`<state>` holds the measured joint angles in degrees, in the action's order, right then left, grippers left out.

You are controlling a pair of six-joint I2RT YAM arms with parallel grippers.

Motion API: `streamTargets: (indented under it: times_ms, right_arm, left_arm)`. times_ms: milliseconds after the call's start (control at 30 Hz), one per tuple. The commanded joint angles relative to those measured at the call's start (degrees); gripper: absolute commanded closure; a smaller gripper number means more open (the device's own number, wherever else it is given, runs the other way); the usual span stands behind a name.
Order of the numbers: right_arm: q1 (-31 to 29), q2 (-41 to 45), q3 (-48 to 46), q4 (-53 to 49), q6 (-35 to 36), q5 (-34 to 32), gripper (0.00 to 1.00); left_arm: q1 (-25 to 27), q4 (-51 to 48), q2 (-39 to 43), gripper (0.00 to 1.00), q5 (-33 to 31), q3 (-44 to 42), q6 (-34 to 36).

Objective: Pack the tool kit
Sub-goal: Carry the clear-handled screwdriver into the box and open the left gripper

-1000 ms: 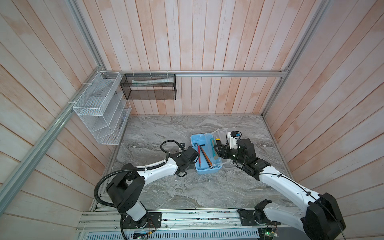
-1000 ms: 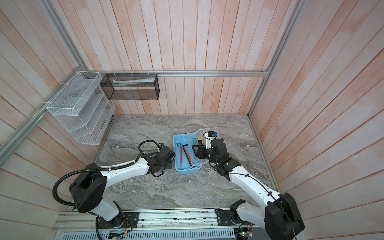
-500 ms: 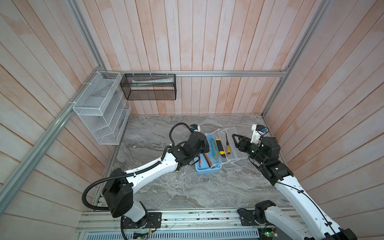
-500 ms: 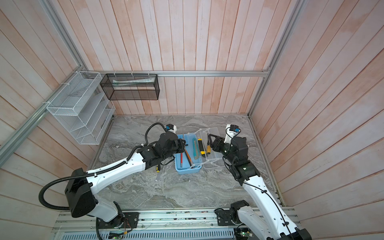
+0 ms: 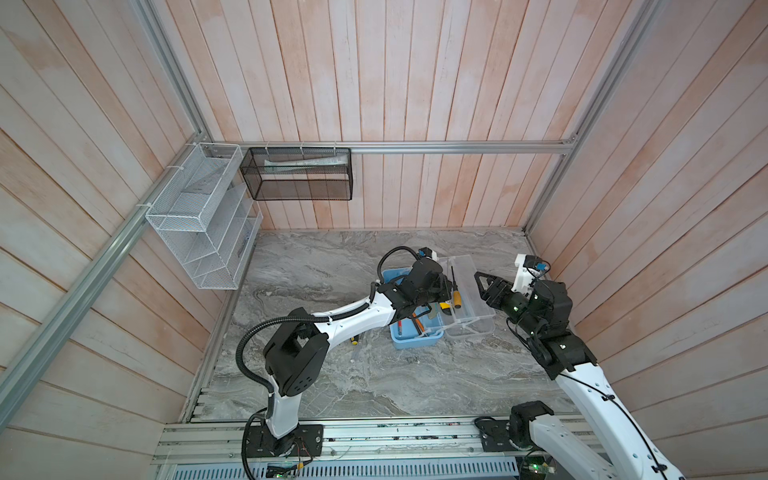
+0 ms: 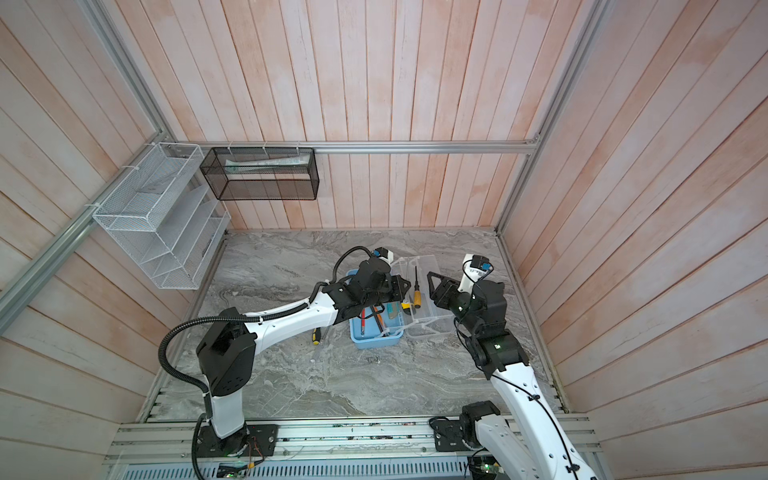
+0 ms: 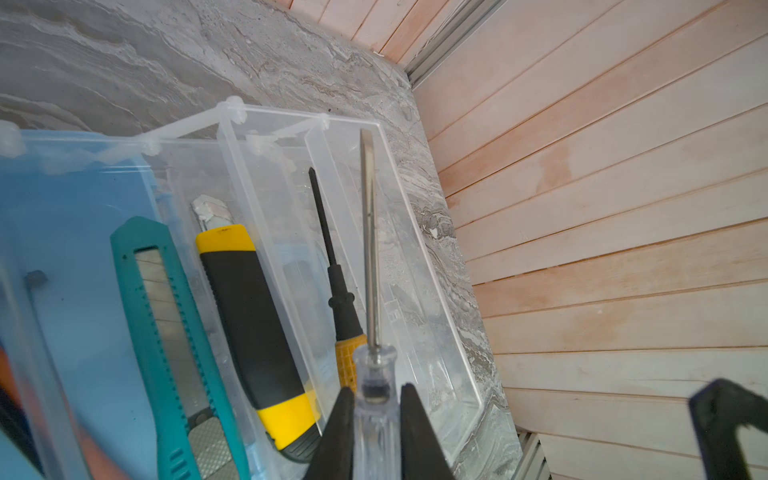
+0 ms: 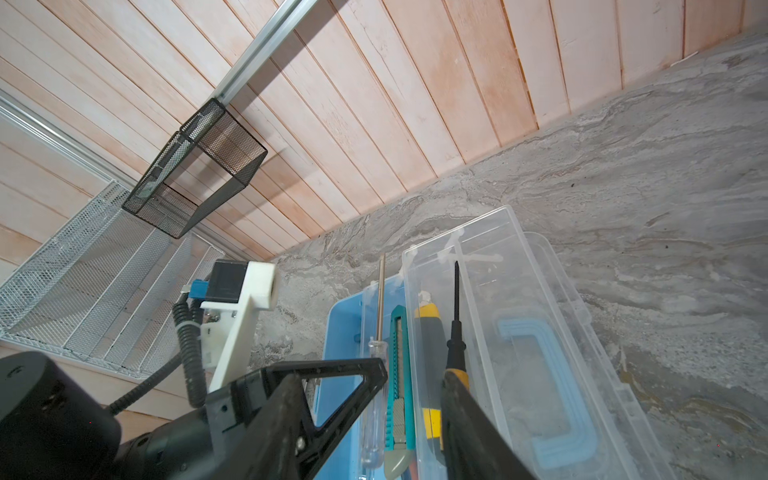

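Clear-hdl screwdriver [image 7: 372,307], steel shaft.

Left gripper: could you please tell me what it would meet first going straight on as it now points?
Probably the far end wall of the transparent plastic tray: the left gripper, shut on a clear-handled flat screwdriver, aims along it. Depth is unclear; it might clear the wall.

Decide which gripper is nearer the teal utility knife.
Left. The left gripper, holding a clear screwdriver, hovers beside the knife; the right gripper hangs open over the clear lid.
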<state>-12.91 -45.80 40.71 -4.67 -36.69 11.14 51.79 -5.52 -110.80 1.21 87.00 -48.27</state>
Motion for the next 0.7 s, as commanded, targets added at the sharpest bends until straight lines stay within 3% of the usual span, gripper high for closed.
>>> streamTargets:
  times_ms: [0, 500, 667]
  right_arm:
    - [0.59, 1.22, -1.23, -0.94, 0.01, 1.38, 0.47]
    - [1.74, 1.68, -3.31, -0.52, 0.78, 2.76, 0.46]
    - [1.88, 1.73, -3.51, -0.1, 0.74, 2.7, 0.45]
  left_arm:
    - [0.48, 1.04, -2.0, 1.0, 1.09, 3.48, -0.92]
    - [0.68, -2.13, -8.33, 1.0, 1.38, 7.84, -2.43]
    - [0.73, -2.87, -8.61, 0.77, 0.84, 8.0, -2.53]
